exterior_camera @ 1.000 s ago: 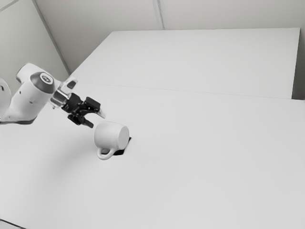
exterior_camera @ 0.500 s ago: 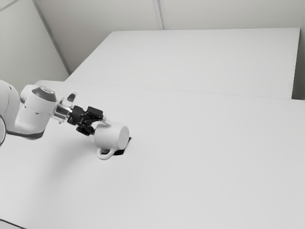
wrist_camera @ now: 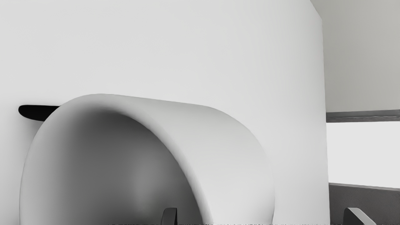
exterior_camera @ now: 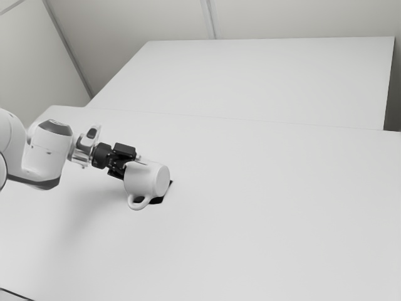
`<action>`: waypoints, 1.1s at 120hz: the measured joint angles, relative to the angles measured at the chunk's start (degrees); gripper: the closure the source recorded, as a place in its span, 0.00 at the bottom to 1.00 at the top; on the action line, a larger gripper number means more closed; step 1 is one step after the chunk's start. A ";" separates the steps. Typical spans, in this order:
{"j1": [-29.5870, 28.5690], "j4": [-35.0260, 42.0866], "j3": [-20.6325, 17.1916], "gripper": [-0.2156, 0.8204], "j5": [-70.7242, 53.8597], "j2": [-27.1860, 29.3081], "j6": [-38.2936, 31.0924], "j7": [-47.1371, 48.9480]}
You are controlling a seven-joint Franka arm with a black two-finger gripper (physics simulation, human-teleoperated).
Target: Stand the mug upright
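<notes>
Wrist view: my gripper [wrist_camera: 261, 215] is spread, one jaw inside the sideways mug [wrist_camera: 218, 147], one outside; better centre between jaws, pinch squarely, rotate mouth-up gently.

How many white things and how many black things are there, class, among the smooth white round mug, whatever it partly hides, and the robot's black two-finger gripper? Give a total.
White: 1 (smooth white round mug, lying on its side)
Black: 2 (black two-finger gripper; flat black object, partly hidden by the mug)
Total: 3
</notes>
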State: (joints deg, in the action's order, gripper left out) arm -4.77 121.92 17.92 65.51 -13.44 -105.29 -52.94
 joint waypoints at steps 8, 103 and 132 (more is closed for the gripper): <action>-0.19 0.19 0.18 0.27 0.07 0.21 0.24 -0.95; 0.20 1.73 0.45 0.91 0.92 2.42 -1.19 -6.94; 1.89 1.67 0.02 0.96 -0.65 7.09 -4.83 -7.36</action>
State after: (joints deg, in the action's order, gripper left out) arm -2.88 123.59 17.94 64.86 -6.34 -110.12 -60.31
